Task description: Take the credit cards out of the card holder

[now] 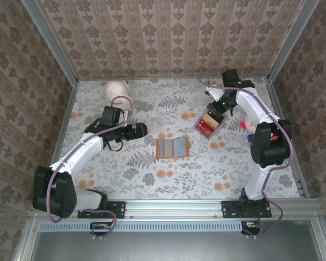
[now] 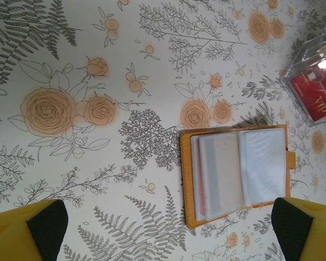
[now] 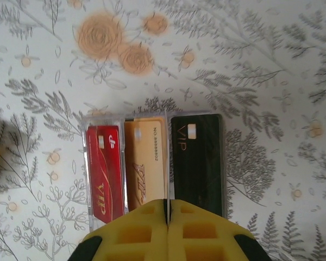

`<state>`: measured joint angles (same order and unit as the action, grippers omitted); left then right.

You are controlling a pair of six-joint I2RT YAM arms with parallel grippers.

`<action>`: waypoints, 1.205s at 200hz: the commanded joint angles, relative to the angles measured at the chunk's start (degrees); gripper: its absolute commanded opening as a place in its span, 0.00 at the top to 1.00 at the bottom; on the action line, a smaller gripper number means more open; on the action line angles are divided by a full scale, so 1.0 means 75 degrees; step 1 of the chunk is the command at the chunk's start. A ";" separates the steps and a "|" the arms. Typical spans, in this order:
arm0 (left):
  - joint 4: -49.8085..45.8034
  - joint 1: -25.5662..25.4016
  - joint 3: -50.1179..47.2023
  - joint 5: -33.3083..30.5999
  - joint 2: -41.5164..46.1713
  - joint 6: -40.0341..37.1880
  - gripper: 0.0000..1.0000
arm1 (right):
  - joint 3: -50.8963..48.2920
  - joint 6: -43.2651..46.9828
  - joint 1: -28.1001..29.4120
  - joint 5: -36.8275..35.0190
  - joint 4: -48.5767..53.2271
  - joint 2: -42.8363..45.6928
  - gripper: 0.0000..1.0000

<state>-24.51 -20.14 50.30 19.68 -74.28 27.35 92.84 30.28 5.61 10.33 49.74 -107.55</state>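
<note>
From above, my left tool (image 1: 137, 129) sat left of centre, fingers spread. The holder (image 1: 172, 147) lay open at mid-frame on the desk (image 1: 125, 179). My right tool (image 1: 216, 107) hung over a clear box (image 1: 208, 125) at upper right.

My left wrist view had the left tool (image 2: 168, 231) wide open, the holder (image 2: 236, 174) at lower right and the box (image 2: 312, 70) at upper right.

In my right wrist view, the right tool (image 3: 167, 228) was closed, empty, at bottom centre over three cards (image 3: 145, 163) lying side by side in the box (image 3: 85, 179).
</note>
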 commanded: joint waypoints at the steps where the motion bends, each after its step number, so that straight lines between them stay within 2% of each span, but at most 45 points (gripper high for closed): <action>1: -0.0155 0.0039 0.0328 0.0188 -0.0203 -0.0221 0.00 | 0.0211 0.0518 -0.0021 -0.0098 0.0367 -0.0194 1.00; 88: 0.0124 0.0049 0.0468 0.0153 -0.1046 -0.0050 0.00 | 0.0792 0.1005 -0.0044 -0.0793 0.0783 -0.0804 1.00; 155: 0.0487 0.0004 0.0312 0.0223 -0.1067 0.0315 0.00 | 0.1113 0.0913 -0.0044 -0.0892 0.0822 -0.1221 0.88; 180: 0.0450 -0.0034 0.0399 0.0270 -0.1120 0.0349 0.00 | 0.1177 0.0899 -0.0044 -0.0623 0.0864 -0.1099 0.79; 218: 0.0462 -0.0138 0.0497 0.0241 -0.1133 0.0361 0.00 | 0.1076 0.0782 -0.0056 -0.0738 0.0732 -0.0709 0.80; 241: 0.0407 -0.0247 0.0538 0.0328 -0.1134 0.0337 0.00 | 0.0940 0.0329 -0.0056 -0.0375 0.0520 -0.0241 0.80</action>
<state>-21.67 -21.06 53.12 20.84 -82.04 29.02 99.96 35.77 5.50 4.80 54.19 -115.20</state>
